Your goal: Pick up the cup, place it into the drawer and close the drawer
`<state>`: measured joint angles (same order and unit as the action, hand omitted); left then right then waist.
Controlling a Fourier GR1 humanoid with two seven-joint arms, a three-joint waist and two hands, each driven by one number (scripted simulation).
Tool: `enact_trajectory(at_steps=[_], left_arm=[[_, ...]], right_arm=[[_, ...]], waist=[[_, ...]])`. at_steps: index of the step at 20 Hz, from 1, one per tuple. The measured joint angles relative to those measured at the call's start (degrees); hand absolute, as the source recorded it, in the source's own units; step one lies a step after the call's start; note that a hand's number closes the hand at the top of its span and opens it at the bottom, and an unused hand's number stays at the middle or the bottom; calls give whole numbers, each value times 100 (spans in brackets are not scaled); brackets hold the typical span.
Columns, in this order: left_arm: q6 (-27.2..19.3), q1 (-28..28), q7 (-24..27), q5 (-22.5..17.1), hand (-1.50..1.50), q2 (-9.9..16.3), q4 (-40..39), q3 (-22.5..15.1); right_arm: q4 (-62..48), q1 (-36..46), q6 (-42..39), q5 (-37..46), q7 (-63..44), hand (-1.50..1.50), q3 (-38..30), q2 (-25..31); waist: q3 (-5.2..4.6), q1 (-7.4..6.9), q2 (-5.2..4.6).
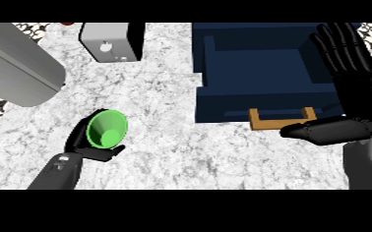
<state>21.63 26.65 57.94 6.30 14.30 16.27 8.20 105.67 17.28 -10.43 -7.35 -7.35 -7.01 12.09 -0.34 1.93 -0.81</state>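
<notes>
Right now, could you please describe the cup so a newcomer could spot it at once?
Start at the open navy drawer on the counter's right side, then look left and nearer. There the left hand curls round the cup, its mouth facing up. It is the only bright green thing here.

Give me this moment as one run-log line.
left robot hand: curled round green plastic cup, left of drawer | right robot hand: open, at right edge | dark blue drawer: open
</notes>
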Motion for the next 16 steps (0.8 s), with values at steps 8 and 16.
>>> enact_trajectory(at_steps=[8, 16], left_arm=[[-320, 147, 253, -311, 150, -205, 342, 260], [-908, 359, 286, -974, 150, -542, 677, 941]], right_arm=[[51, -6, -13, -90, -92, -150, -95, 54], [-7, -56, -40, -106, -10, -150, -191, 90]], waist=[[7, -44, 26], [23, -123, 54]])
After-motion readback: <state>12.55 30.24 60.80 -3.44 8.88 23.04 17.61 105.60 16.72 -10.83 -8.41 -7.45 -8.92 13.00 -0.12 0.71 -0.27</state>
